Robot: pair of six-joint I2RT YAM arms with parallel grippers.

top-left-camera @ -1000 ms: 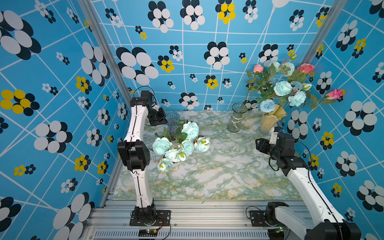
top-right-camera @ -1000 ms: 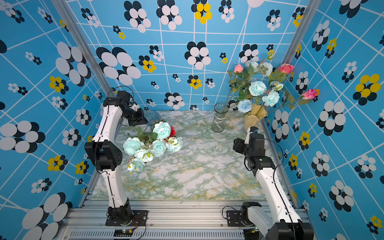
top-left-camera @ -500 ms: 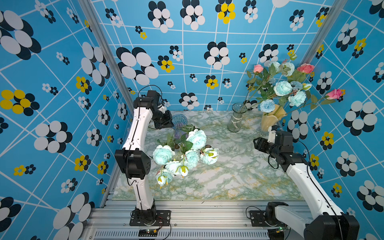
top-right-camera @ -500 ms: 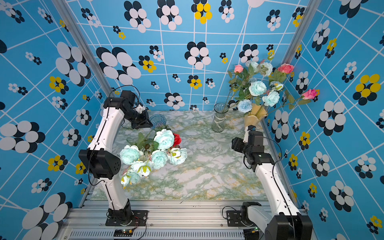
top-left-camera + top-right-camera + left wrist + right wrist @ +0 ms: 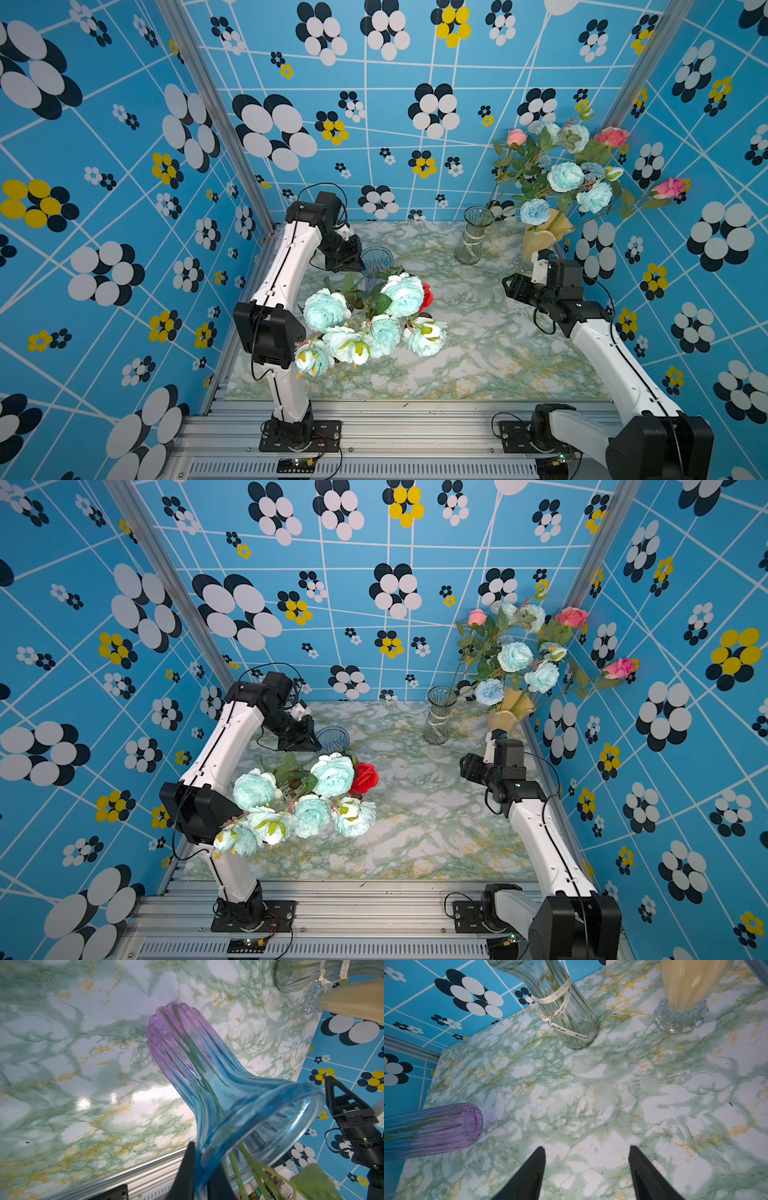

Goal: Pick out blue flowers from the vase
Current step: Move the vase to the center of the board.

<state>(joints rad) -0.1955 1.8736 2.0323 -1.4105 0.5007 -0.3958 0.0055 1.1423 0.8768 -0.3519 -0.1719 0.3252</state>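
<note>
View from above, back wall at 12 o'clock. Counted: two white robot arms [image 5: 286, 266], three vases, one marble-patterned table [image 5: 478, 353].

Counted in flowers: six blue flowers [image 5: 326, 309] and one red rose [image 5: 365, 777] in a loose bunch at 8 o'clock. At least five more pale aqua blooms [image 5: 565, 176], mixed with three pink roses [image 5: 611, 136], in a bouquet at 2 o'clock above a cream vase [image 5: 540, 241]. Just beside it at 1 o'clock, upright and not touching it, a clear ribbed vase [image 5: 471, 241] tied with a ribbon [image 5: 550, 998].

At 10 o'clock, the left gripper [image 5: 353, 266], pinched almost together on the flared blue rim of a blue-and-purple glass vase [image 5: 197, 1064], one finger [image 5: 188, 1167] on each side of the glass. Vase tilted well over, purple base toward the marble; unclear whether touching it. Green stems [image 5: 247, 1157] spilling from the mouth just beside the fingers, the six blooms fanned out toward 6 o'clock from the gripper, raised above the table.

At 3 o'clock, the right gripper [image 5: 587, 1147], fingers wide apart with nothing between them, over bare marble. Well apart from the bunch, near the foot of the cream vase.
</note>
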